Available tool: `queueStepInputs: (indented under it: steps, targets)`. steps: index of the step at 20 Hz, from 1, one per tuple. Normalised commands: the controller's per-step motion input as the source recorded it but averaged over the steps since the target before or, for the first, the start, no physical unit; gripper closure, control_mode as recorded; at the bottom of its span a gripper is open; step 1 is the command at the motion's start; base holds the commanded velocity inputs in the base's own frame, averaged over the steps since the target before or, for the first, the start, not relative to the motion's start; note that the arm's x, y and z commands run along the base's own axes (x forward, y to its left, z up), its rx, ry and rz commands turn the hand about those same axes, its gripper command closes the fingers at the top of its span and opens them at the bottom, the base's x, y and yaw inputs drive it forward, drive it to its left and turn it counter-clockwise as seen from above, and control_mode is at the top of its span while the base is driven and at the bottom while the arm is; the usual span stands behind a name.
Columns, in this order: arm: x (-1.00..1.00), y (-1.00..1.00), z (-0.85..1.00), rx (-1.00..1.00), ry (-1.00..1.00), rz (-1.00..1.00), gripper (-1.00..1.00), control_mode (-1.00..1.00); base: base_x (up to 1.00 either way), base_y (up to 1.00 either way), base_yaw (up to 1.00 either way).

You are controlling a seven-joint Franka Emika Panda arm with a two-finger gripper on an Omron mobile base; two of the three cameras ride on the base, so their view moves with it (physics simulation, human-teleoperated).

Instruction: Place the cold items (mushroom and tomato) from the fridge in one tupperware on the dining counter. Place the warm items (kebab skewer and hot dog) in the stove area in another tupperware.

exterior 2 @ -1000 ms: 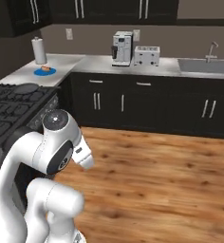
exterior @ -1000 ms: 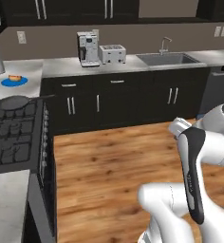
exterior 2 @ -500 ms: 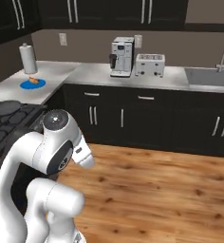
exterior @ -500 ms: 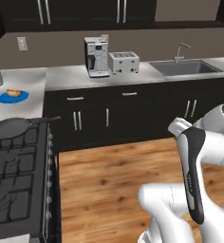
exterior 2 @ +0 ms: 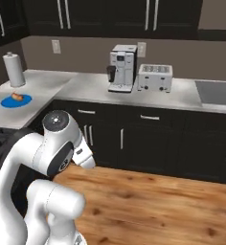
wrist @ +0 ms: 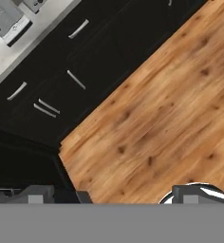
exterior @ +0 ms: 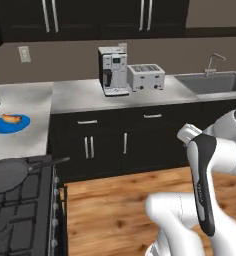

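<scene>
- Left base view showed a grey counter (exterior: 90,97) running along the back wall, with a coffee machine (exterior: 113,70) and a toaster (exterior: 146,77) standing side by side on it, the toaster to the right.
- At the far right of that counter lay a sink (exterior: 210,82) with a curved faucet (exterior: 215,62) behind it.
- On the left wing of the counter sat a blue plate (exterior: 10,124), and on it lay the hot dog (exterior: 11,118), a small orange-brown shape.
- Right base view showed the same blue plate (exterior 2: 16,100) with the hot dog (exterior 2: 17,97) on it, near a paper towel roll (exterior 2: 14,70) standing upright behind it.
- A dark pan (exterior: 7,175) rested on the stove (exterior: 20,220) at the lower left of the left base view, its handle pointing right.
- Dark cabinets (exterior: 125,140) with silver handles stood below the counter, and a wood floor (exterior: 115,210) spread in front of them.
- Hand view looked down on the wood floor (wrist: 171,104) and the cabinet fronts (wrist: 61,85).
- The gripper (wrist: 114,195) had its fingers spread wide apart, one tip at each side of the bottom of the hand view, with nothing between them.
- The white arm (exterior: 210,165) was folded close over the base, well apart from the hot dog.
</scene>
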Motion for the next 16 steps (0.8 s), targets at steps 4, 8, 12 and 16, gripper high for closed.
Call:
queueStepInputs:
  steps: [4, 8, 12, 16]
  targets:
    - [0.0, 0.0, 0.0, 0.0, 0.0, 0.0, -1.0, 1.0, 1.0, 0.06, 0.13]
    - [0.0, 0.0, 0.0, 0.0, 0.0, 0.0, -1.0, 1.0, 1.0, 0.18, 0.14]
    - [0.0, 0.0, 0.0, 0.0, 0.0, 0.0, -1.0, 1.0, 0.98, 0.35, 0.13]
    - [0.0, 0.0, 0.0, 0.0, 0.0, 0.0, -1.0, 1.0, 0.54, 0.5, 0.06]
